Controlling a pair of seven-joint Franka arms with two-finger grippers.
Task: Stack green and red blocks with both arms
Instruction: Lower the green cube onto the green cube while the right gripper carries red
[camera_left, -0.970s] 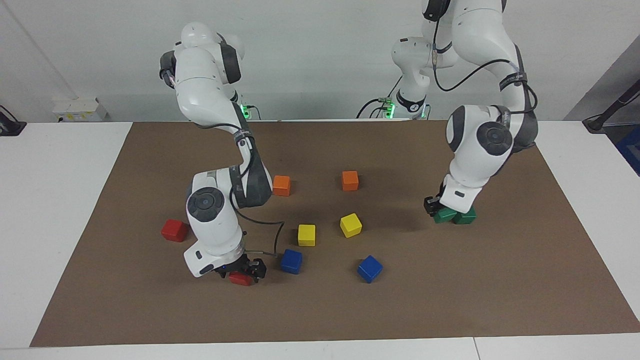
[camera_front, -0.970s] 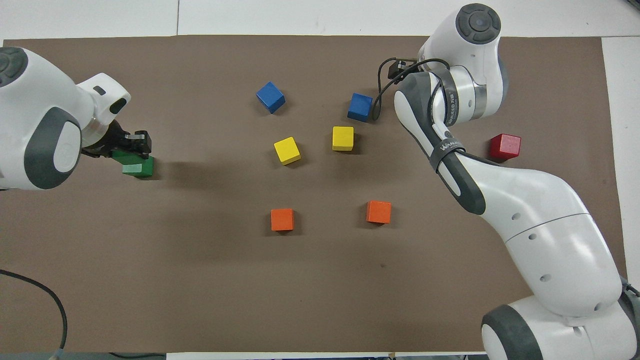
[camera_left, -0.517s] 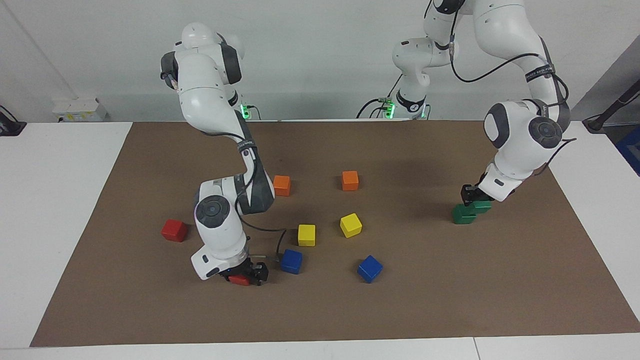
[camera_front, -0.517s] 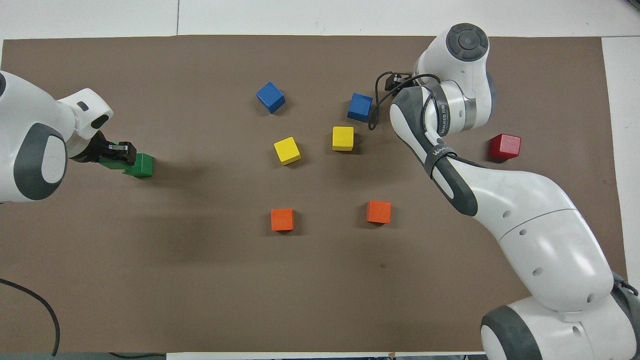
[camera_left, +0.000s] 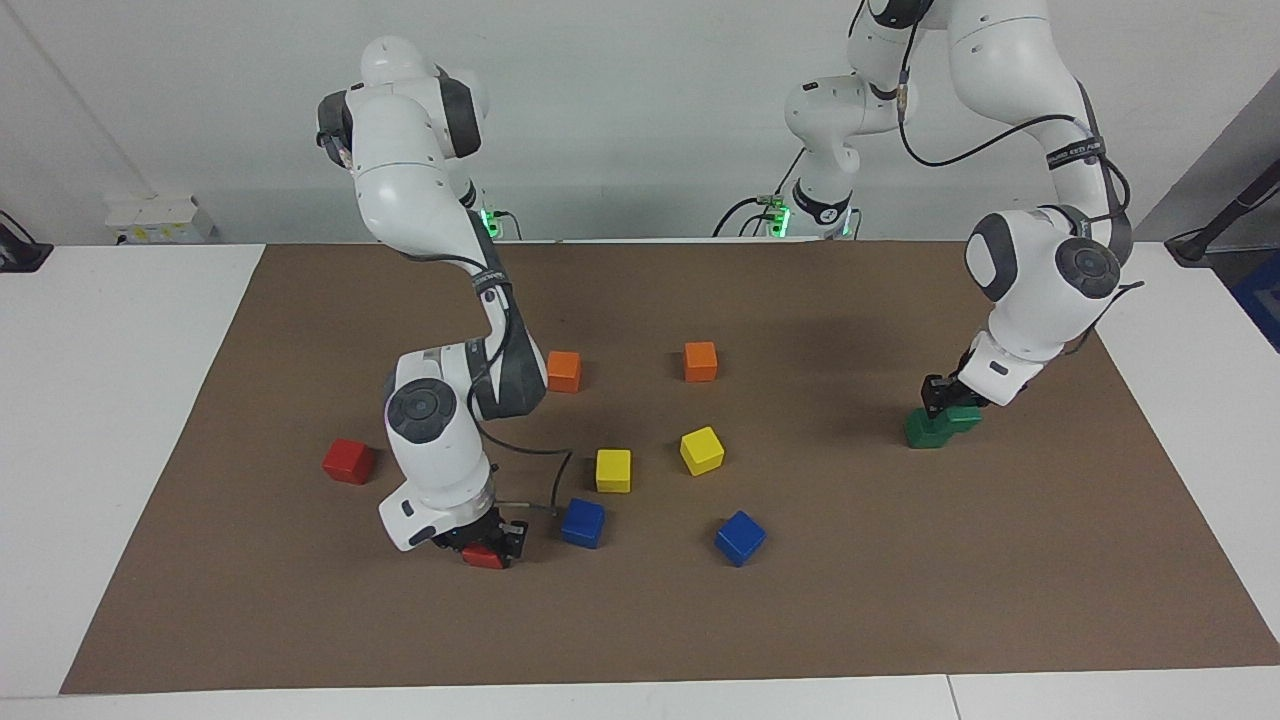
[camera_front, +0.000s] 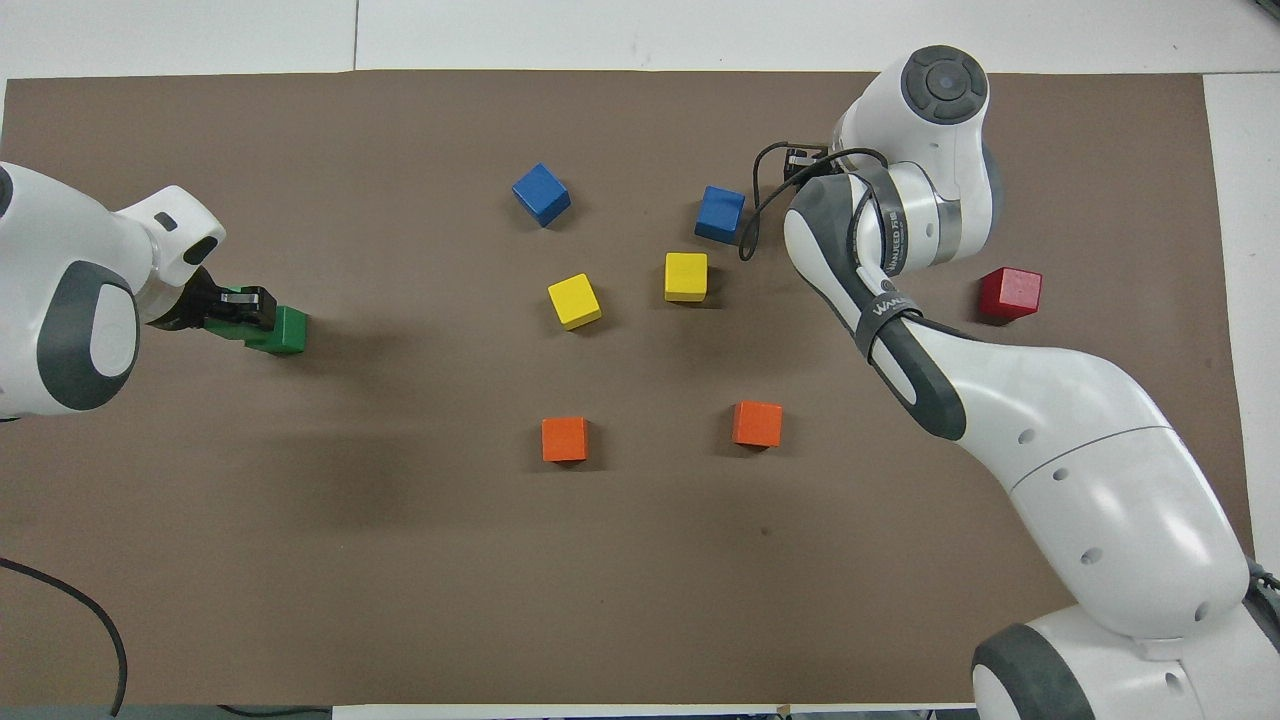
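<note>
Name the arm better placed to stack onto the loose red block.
Right: the right end effector grips a red block near the loose red block; the left end effector holds a green block.

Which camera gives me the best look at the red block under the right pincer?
The facing view: the red block shows on the mat, with the right pincer closed on it. In the overhead view the right arm's wrist hides that block completely.

text: "WANJEED" band lettering, partly legible | on: right arm (camera_front: 890, 300) forearm | other text: none readable
</note>
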